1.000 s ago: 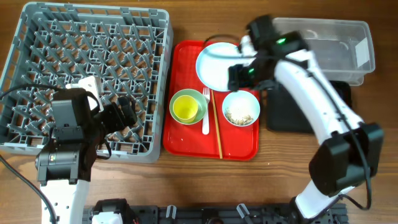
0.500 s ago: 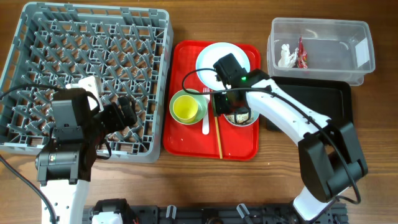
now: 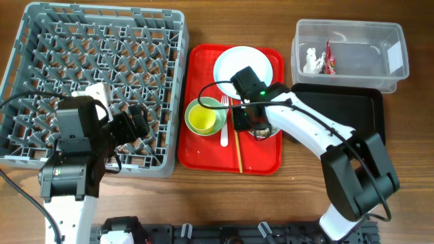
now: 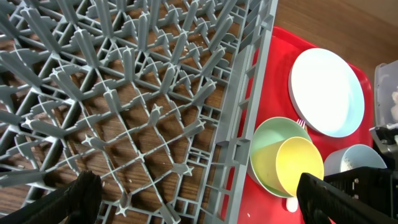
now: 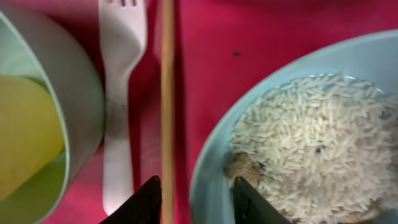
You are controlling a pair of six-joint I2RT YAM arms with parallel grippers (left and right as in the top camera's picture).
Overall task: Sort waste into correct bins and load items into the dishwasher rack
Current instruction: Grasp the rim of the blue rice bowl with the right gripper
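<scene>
My right gripper [image 5: 196, 202] is open and straddles the near rim of the small pale blue bowl [image 5: 211, 168]. One finger is outside next to the chopsticks [image 5: 167, 93]; the other is inside, on the rice scraps [image 5: 311, 143]. In the overhead view it [image 3: 247, 120] sits over that bowl [image 3: 270, 129] on the red tray [image 3: 203, 152]. The white fork [image 3: 224, 129], the yellow cup [image 3: 202, 118] in the green bowl [image 3: 215, 105], and the plate [image 3: 254, 57] are there too. My left gripper [image 3: 135, 122] is open and empty over the rack [image 3: 102, 61].
The clear tub [image 3: 366, 68] at the back right holds the white tissue [image 3: 311, 59] and the red-and-white wrapper [image 3: 329, 57]. The black tray [image 3: 346, 115] lies in front of it, right of the red tray.
My right arm has moved from the right edge of the plate to the small blue bowl and come down onto its rim. The tissue and wrapper now show in the tub. The left arm has not moved.
</scene>
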